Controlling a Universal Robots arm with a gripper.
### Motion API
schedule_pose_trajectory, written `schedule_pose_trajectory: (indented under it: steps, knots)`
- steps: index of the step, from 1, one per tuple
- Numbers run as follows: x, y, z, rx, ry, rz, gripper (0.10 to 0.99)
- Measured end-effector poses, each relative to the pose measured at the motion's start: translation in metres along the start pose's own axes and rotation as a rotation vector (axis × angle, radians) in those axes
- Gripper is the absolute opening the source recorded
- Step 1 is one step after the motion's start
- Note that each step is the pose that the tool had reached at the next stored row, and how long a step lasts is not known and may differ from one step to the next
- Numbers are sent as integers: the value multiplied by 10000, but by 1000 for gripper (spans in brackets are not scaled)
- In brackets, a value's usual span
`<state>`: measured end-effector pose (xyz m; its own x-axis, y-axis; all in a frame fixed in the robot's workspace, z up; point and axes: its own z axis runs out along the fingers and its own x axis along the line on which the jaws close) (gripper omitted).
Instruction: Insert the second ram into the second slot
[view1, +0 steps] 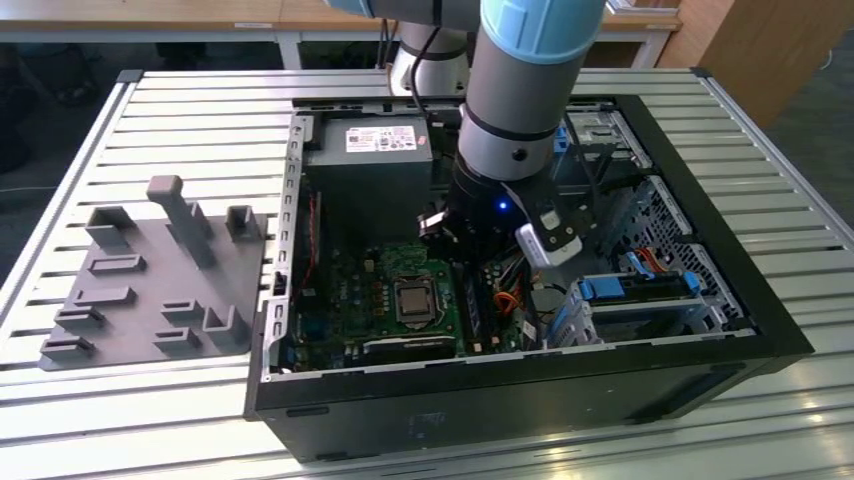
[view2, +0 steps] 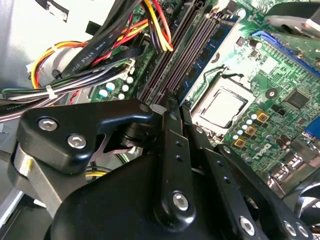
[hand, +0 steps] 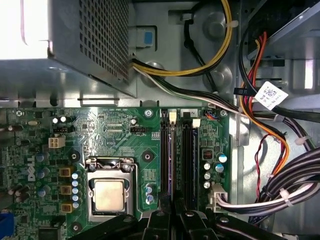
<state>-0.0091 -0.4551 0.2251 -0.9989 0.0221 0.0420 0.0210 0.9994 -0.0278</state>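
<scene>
Second wrist view: hand (view2: 171, 102) pinched narrow on second ram (view2: 210, 55) (edge-up, near the processor (view2: 225, 107)).

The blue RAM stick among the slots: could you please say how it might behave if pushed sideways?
The blue RAM stick looks thin and flat, so probably light and stiff lengthwise, but likely to bend or crack under sideways force. Bare circuitry suggests it is fragile to knocks.

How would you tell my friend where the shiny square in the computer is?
Look into the open black computer case, at the green board inside it. Next to the long dark slots sits a silver square held in a metal frame. It is the one big, plain, shiny square among many tiny parts.
</scene>
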Motion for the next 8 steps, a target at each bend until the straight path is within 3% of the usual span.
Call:
schedule_pose_trajectory:
  steps: [8]
  knots:
    - [-11,4,32,-30,0,-59,141]
